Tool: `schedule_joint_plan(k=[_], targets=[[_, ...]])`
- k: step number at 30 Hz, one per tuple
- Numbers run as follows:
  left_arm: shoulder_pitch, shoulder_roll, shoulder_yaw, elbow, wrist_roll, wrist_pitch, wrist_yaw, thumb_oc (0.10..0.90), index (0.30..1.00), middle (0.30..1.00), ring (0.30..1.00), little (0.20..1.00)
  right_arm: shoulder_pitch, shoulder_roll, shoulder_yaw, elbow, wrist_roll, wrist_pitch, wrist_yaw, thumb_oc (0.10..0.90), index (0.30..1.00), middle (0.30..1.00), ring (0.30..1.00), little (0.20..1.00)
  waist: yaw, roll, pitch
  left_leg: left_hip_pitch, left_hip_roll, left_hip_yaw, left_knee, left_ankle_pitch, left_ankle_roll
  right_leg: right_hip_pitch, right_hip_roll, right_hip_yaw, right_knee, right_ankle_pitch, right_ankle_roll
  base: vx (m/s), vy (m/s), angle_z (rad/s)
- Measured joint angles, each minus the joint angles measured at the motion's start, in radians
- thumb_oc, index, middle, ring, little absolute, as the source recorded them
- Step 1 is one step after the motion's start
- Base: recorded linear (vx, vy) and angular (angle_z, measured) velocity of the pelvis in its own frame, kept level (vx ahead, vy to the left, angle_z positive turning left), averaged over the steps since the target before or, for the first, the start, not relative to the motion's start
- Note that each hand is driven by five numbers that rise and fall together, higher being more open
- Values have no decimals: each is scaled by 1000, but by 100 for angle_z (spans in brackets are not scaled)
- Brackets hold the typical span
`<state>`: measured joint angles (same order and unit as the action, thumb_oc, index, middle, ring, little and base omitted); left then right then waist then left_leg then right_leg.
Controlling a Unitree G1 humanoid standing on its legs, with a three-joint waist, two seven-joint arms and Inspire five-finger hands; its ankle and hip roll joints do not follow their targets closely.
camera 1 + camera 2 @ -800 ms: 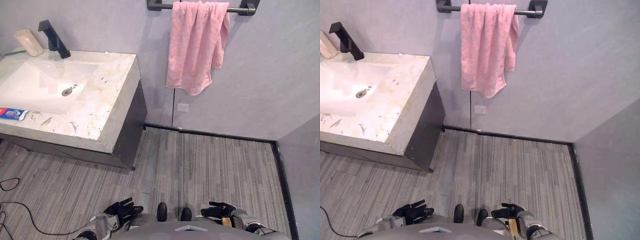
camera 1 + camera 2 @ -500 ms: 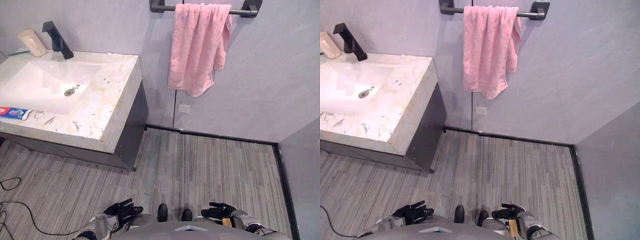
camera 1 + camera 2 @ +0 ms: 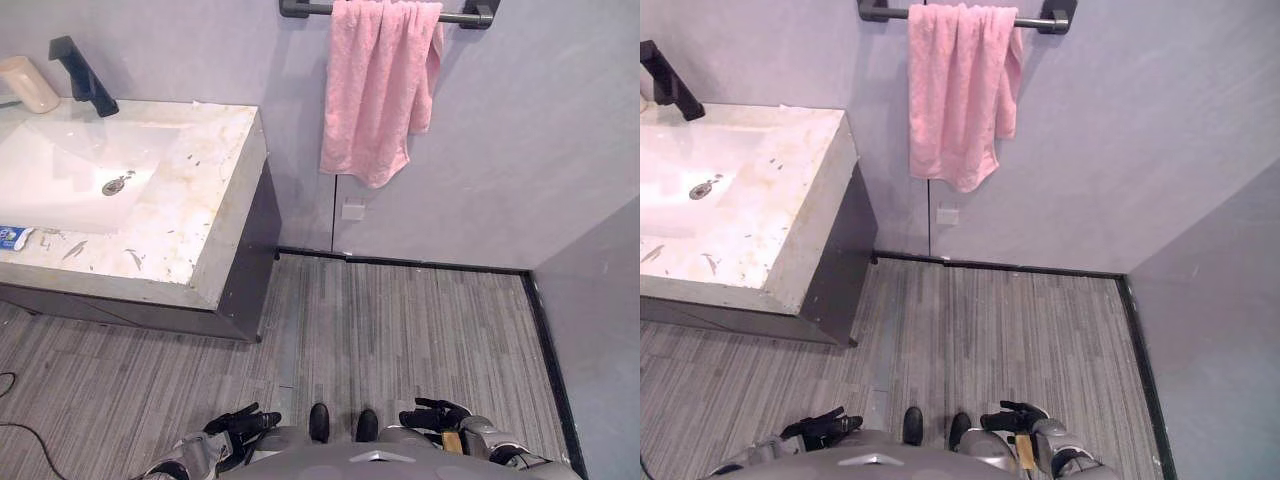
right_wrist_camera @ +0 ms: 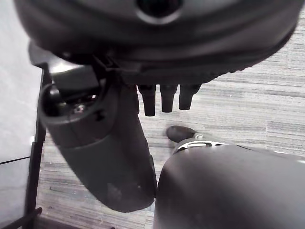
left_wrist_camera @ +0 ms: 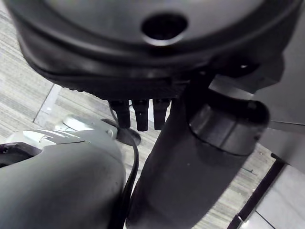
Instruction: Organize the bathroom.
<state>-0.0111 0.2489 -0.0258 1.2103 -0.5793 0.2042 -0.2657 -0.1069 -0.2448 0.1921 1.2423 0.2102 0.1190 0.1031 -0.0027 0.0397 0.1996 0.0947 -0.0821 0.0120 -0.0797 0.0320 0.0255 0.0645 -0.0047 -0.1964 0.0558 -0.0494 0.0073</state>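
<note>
1. Hands hung low at the robot's sides: the left hand (image 3: 240, 424) at the lower left of the head views, the right hand (image 3: 432, 415) at the lower right, both well above the floor (image 3: 400, 330).
2. Fingers (image 5: 137, 114) of the left hand were straight and released, holding nothing; those of the right hand (image 4: 164, 98) were likewise relaxed and empty.
3. Ahead, a pink towel (image 3: 375, 85) hung draped over a dark towel bar (image 3: 462, 17) on the grey wall (image 3: 520, 130), its lower corner dangling unevenly.
4. To the left stood a marble-patterned bench (image 3: 190, 200) with a white sink (image 3: 60, 180) sunk into it, on a dark cabinet (image 3: 250, 260).
5. A black faucet (image 3: 82, 75) stood at the sink's back edge, with a cream cup (image 3: 27, 84) just beside it.
6. A toothpaste tube (image 3: 12, 237) lay on the bench's front edge at the far left.
7. Grey striped planks covered the floor, edged by a dark baseboard (image 3: 430, 266).
</note>
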Motion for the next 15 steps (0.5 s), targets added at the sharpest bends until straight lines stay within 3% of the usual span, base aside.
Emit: schedule_joint_plan(k=[4,7,9,10,11,13,14,15], targets=[[-44,9,-8,6,4,19,0,800,900,900,900,900,-45,-14,-22,-2,0,-20,-3,800,900,900,900,900,-5,3,58,-8,-9,30,54,-23,38,-81,-29,17,185,-62,24,2,88,-19],[-69,15,-7,6,3,24,2,800,900,900,900,900,-87,-45,-28,-30,13,-53,11,800,900,900,900,900,-10,12,118,-22,-15,58,123,-59,96,-250,-66,33,518,-81,39,16,22,-27],[-70,29,-12,4,3,23,3,800,900,900,900,900,-87,-52,-27,-80,33,-72,20,800,900,900,900,900,-34,10,128,-47,-29,58,174,-89,99,-329,-116,44,619,-103,38,133,-108,3],[-74,30,-17,4,5,25,6,800,900,900,900,900,-90,-56,-27,-79,33,-73,16,800,900,900,900,900,-36,13,129,-49,-33,59,187,-99,93,-341,-145,44,564,-96,48,190,-199,4],[-87,26,-26,5,6,26,7,800,900,900,900,900,-84,-69,-28,-77,33,-81,16,800,900,900,900,900,-35,10,131,-66,-49,58,196,-106,79,-338,-201,60,326,-70,88,227,-256,0],[-106,29,-35,8,5,24,3,800,900,900,900,900,-83,-77,-54,-77,34,-87,18,800,900,900,900,900,-42,-2,150,-78,-77,49,218,-112,82,-324,-260,104,102,-10,151,289,-270,12],[-105,28,-38,9,4,20,2,800,900,900,900,900,-82,-74,-68,-75,36,-88,19,800,900,900,900,900,-53,5,156,-81,-89,43,220,-117,74,-319,-289,137,8,29,166,388,-333,39],[-104,22,-36,10,0,17,0,800,900,900,900,900,-79,-67,-96,-75,35,-89,14,800,900,900,900,900,-80,9,169,-80,-95,19,255,-148,91,-267,-312,173,-145,92,153,364,-339,39]])
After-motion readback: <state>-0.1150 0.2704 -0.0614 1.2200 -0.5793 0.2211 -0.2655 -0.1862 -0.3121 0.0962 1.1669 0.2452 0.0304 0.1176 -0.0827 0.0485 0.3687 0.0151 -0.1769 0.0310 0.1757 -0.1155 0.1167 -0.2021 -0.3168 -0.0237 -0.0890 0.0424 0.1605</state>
